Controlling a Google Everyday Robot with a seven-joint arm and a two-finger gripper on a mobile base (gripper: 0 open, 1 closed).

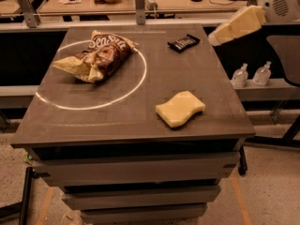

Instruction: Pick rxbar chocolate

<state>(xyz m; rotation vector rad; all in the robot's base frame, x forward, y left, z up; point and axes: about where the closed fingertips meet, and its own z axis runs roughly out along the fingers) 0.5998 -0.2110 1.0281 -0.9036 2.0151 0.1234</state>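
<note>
The rxbar chocolate is a small flat black bar with white lettering. It lies near the far right corner of the dark table. My gripper is at the tip of the cream arm that comes in from the upper right. It hangs off the table's right edge, a short way right of the bar and above it, not touching it.
A crinkled brown-and-yellow "Sea Salt" chip bag lies at the far left, across a white circle drawn on the table. A wavy yellow sponge lies at the front right. Two small clear bottles stand on a shelf right of the table.
</note>
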